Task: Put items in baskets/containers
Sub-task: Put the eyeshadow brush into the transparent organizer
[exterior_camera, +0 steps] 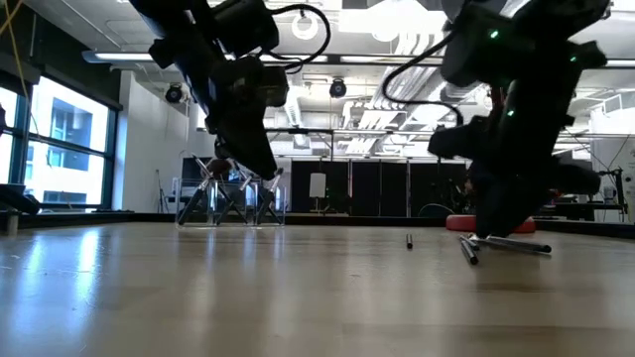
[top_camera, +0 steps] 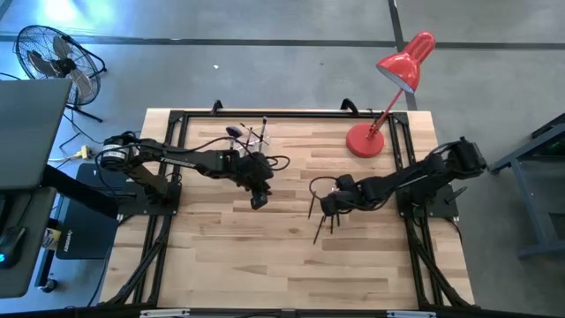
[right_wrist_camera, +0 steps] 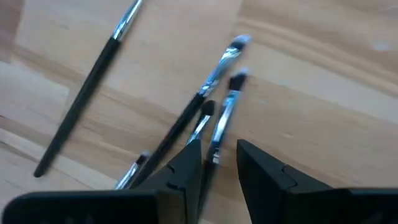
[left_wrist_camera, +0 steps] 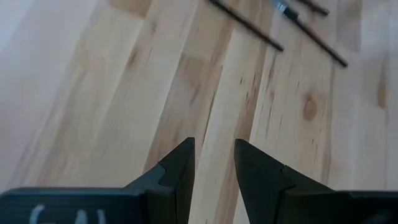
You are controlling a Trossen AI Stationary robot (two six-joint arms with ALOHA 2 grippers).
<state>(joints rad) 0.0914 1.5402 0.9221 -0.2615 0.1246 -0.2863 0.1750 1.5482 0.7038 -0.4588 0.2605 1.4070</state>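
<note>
Jaws parted on both arms, nothing gripped, brushes waiting under the right one.

Right gripper [right_wrist_camera: 219, 163] hangs low over the loose makeup brushes [right_wrist_camera: 186, 121], fingers a narrow gap apart, and one slim handle runs straight in between them, its long axis pointing lengthwise out ahead of the jaws; whether the pads touch it, I cannot tell. Another brush [right_wrist_camera: 87, 93] lies apart to one side, slanted. Clearly the nearer arm for this pile. Left gripper [left_wrist_camera: 214, 180] hovers over bare wooden table [top_camera: 265, 256], likewise slightly open and empty, its nearest brushes well ahead. Farther back stands the clear holder [top_camera: 250, 137] with a few brushes already upright in it, behind the left gripper.
</note>
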